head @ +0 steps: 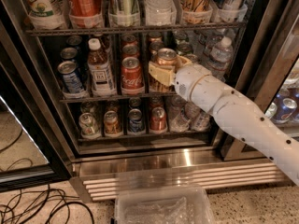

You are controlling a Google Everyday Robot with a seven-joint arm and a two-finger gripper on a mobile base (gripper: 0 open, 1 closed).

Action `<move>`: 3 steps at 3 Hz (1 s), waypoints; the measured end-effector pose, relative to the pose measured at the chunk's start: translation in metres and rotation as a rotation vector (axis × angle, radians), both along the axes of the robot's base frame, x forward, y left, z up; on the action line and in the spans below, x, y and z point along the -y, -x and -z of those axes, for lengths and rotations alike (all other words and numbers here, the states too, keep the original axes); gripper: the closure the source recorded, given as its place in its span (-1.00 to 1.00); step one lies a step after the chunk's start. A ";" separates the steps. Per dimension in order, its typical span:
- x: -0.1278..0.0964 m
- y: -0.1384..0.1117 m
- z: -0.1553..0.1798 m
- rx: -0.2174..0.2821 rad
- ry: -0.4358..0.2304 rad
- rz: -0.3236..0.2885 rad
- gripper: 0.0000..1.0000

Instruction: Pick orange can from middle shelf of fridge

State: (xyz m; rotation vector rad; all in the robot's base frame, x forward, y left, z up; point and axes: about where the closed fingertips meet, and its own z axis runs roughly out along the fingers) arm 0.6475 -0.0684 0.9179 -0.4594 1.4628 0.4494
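Your orange can (166, 57) is held just above the front of the middle shelf (88, 97) of the fridge (140, 161), just right of a red Coca-Cola can (131, 76). The end effector (164, 69) is right at the can and covers its lower body; the can is clamped. Your white arm (233, 118) reaches in from the lower right, rising diagonally to the left, with the wrist level with the shelf, in front of a water bottle (219, 55).
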 end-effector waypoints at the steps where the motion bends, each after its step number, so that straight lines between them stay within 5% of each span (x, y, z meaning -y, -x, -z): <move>1: 0.013 0.004 -0.010 0.010 -0.059 -0.080 1.00; 2: 0.001 0.019 -0.019 0.005 -0.093 -0.213 1.00; 3: -0.014 0.030 -0.006 -0.033 -0.053 -0.282 1.00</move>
